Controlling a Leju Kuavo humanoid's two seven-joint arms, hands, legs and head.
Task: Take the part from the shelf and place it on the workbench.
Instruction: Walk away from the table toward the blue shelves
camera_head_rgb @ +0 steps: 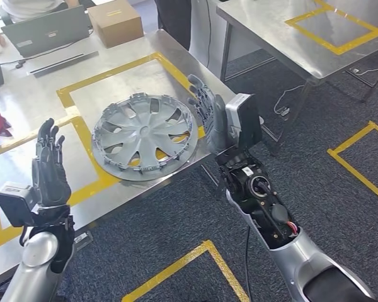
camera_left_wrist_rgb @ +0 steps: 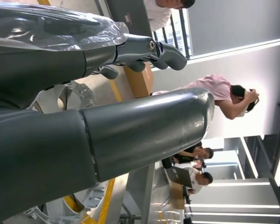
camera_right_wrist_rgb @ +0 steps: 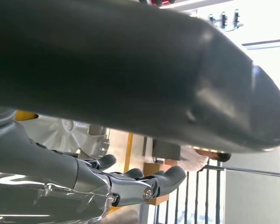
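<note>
- The desk (camera_head_rgb: 187,56), steel with yellow tape lines, stretches ahead of both hands and carries everything.
- The part (camera_head_rgb: 144,135), a silver wheel cover, lies flat on the desk between the two hands, just beside the right hand and apart from the left.
- The right hand (camera_head_rgb: 207,113) stands upright, fingers spread, holding nothing.
- The left hand (camera_head_rgb: 48,165) is likewise raised, fingers apart and empty.
- Judging by this, placing looks done; next calls for drawing both hands clear without nudging the part.

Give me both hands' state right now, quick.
Left hand: open, fingers up and apart, holding nothing, beside the hubcap.
Right hand: open, fingers spread, holding nothing, at the hubcap's other edge.
</note>
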